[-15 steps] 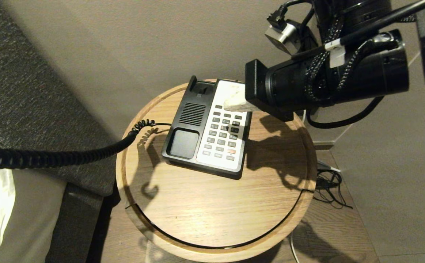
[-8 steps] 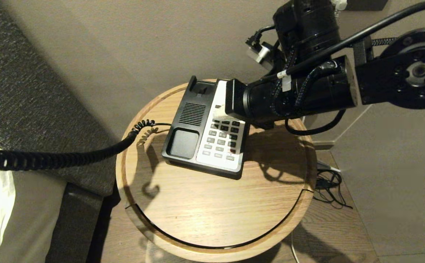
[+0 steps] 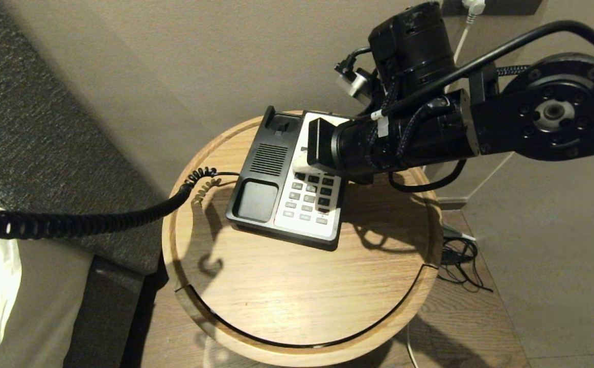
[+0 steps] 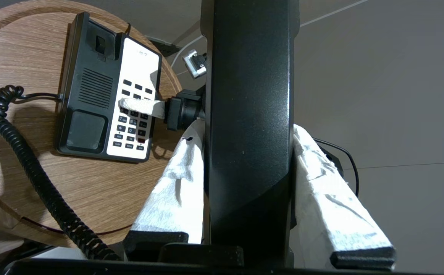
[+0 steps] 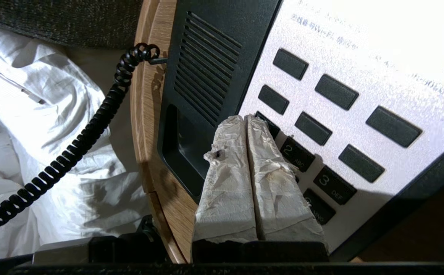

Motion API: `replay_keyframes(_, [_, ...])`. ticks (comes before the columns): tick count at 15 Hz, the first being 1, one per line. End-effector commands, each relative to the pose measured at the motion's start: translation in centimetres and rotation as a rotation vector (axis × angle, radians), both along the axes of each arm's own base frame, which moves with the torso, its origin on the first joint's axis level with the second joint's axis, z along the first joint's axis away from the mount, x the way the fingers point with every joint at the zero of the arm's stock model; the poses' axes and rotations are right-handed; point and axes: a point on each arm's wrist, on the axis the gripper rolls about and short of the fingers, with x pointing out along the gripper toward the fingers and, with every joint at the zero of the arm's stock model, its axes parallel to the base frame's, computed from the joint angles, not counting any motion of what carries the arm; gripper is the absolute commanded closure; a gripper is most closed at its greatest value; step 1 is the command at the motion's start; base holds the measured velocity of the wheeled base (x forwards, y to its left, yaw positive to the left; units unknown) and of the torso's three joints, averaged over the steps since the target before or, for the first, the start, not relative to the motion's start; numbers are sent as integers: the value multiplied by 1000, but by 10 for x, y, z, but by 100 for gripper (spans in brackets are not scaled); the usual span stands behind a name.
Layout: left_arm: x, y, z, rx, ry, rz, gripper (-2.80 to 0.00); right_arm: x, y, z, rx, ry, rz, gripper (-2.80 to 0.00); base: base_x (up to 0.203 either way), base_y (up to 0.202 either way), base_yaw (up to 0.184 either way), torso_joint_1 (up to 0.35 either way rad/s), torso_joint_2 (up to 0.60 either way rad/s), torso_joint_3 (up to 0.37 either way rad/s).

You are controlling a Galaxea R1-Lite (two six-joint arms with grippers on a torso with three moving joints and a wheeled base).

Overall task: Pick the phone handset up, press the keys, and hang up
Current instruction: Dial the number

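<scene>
over the phone base (image 3: 289,191), your right end effector (image 3: 302,162) has slid in from the base's far right corner across the white keypad panel, so its wrapped tip now sits over the upper rows of dark keys, on the side next to the black speaker grille. a second ago it was higher up over the panel. that puts you in the key-pressing step, with pickup done and hang-up still to come. the right wrist view shows the two padded fingers (image 5: 244,172) clenched together with no gap and nothing between them, their tip at the first number key just beside the base's black half; whether it is actually pressing the key or just above it you cannot tell.

the phone handset (image 4: 250,126) is off the base, gripped across its middle by your left end effector (image 4: 250,179), padded fingers on either side of the black shaft, held well off to the base's left. its coiled cord (image 3: 72,222) runs from the base's left side across the counter (image 3: 297,301) rim and out over the bed. the cradle on the base is empty.
</scene>
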Motion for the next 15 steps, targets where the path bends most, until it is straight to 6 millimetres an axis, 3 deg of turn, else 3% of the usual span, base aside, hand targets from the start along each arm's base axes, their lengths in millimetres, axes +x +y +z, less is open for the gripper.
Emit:
replay_keyframes(1, [0,0,-1,2,9,1,0,0,-1,2,6,-2,-3,0,0,0,0,0,0,0])
replay_keyframes(7, [0,1,-3,5,12,2,0,2,-2,7,17,-13,-9,0,0,0,0,0,0,0])
replay_keyframes(15, [0,0,-4,8,15,2,0,4,-3,-3,-19,12,-19,0,0,0,0,0,0,0])
